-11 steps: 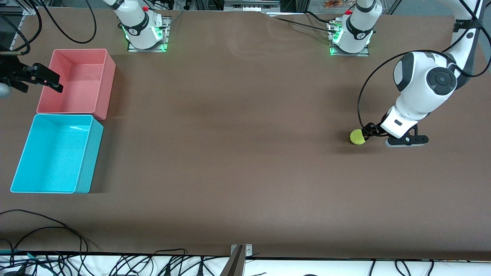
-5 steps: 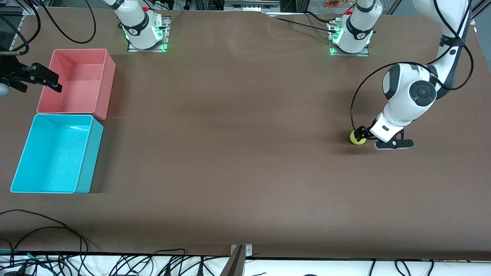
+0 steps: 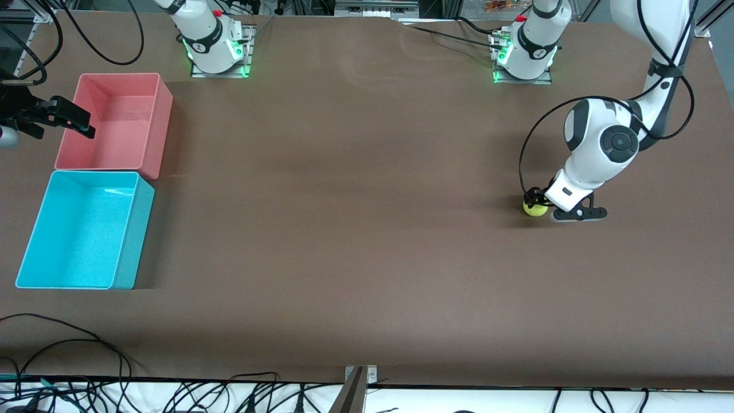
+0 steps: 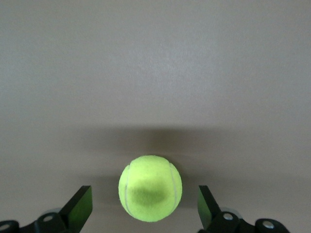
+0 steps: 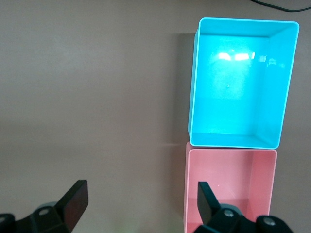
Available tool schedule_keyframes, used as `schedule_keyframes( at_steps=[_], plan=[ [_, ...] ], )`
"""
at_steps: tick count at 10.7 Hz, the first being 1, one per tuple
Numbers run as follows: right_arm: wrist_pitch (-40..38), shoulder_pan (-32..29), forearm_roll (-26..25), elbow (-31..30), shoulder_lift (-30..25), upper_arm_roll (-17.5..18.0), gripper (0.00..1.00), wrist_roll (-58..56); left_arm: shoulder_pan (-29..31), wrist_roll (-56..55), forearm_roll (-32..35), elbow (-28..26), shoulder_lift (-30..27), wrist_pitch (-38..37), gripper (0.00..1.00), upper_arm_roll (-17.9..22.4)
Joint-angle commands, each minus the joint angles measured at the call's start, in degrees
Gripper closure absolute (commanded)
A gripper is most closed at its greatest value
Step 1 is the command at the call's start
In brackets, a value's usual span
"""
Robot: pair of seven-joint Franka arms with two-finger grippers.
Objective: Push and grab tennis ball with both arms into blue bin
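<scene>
Since the earlier frames, the left arm [image 3: 596,146] has drawn in toward the tennis ball [image 3: 535,209] and dropped lower, while the ball, the bins and the right arm have stayed where they were. Now the left gripper [image 3: 538,202] sits low at the ball, toward the left arm's end of the counter [image 3: 355,229]. In the left wrist view the tennis ball [image 4: 150,188] rests on the brown counter between the two black fingers [image 4: 80,206], which stand wide apart with a clear gap on each side of the ball, not touching it. A dark shadow lies on the counter just past the ball.

At the right arm's end of the counter, the blue bin [image 3: 34,229] stands nearer the front camera, with the pink bin [image 3: 163,123] touching it on the side farther from the camera. Both bins hold nothing visible. The ball is well apart from the blue bin, almost the whole counter away.

The right gripper [image 3: 60,117] waits in the air at the edge of the pink bin. In the right wrist view its fingers [image 5: 75,201] are spread open and hold nothing, with the blue bin [image 5: 194,97] and pink bin [image 5: 187,194] below.
</scene>
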Motion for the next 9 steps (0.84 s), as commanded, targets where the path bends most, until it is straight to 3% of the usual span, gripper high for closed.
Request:
schedule_keyframes(
  at_steps=[1, 2, 3, 4, 5, 9],
  plan=[
    [-0.17, -0.53, 0.77, -1.71, -1.63, 0.27, 0.0, -1.16, -1.1, 3.62, 0.47, -1.4, -0.12, 1.31, 0.35, 0.07],
    [-0.08, -0.53, 0.77, -1.88, -1.63, 0.27, 0.0, -1.16, -1.1, 7.38, 0.38, -2.1, -0.2, 1.31, 0.35, 0.07],
    [0.01, -0.53, 0.77, -1.88, -1.63, 0.35, 0.0, -1.16, -1.1, 10.9, -0.14, -2.11, -0.38, 1.31, 0.28, 0.07],
    [0.18, -0.53, 0.77, -1.97, -1.63, 0.35, 0.0, -1.07, -1.1, 12.24, -0.32, -2.11, -0.38, 1.31, 0.11, -0.11],
    [0.27, -0.44, 0.77, -1.97, -1.54, 0.35, 0.0, -1.15, -1.1, 12.34, -0.32, -2.11, -0.55, 1.31, 0.0, -0.37],
    [0.36, -0.44, 0.77, -1.97, -1.63, 0.35, 0.0, -1.16, -1.01, 13.92, -0.32, -2.11, -0.56, 1.4, 0.0, -1.52]
  ],
)
